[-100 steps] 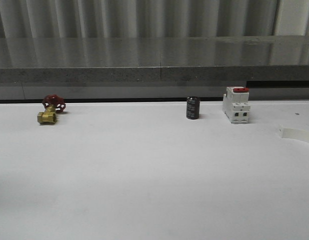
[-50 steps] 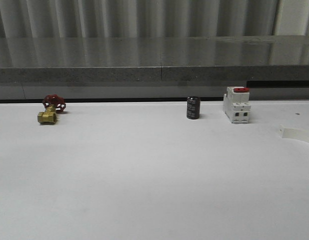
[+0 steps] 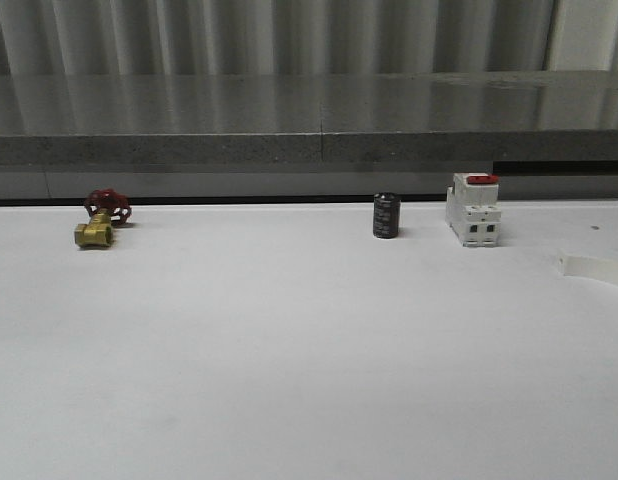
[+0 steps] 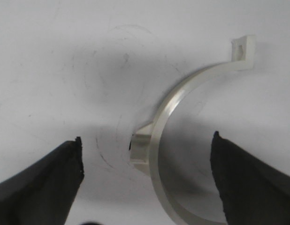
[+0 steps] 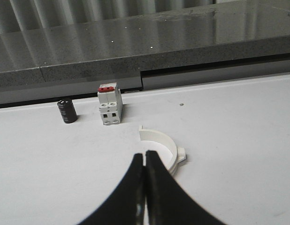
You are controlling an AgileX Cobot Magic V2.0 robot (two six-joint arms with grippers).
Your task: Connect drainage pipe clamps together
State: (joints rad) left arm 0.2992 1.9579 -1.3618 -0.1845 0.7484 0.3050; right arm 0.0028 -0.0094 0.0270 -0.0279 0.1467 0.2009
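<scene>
White table [image 3: 289,360]: bears all items. Left gripper [image 4: 147,154]: fingers spread wide, hovering over one clamp half [image 4: 182,122], which lies flat between them, touching neither. Right gripper [image 5: 145,187]: fingers pressed together, holding nothing, held above the table, well short of the second clamp half [image 5: 159,145], which lies near the table's right edge [image 3: 594,268]. Breaker [image 3: 473,210], red switch on top: stands at the back right. Black cylinder [image 3: 386,216]: upright beside it. Brass valve [image 3: 101,220], red handwheel: back left.
</scene>
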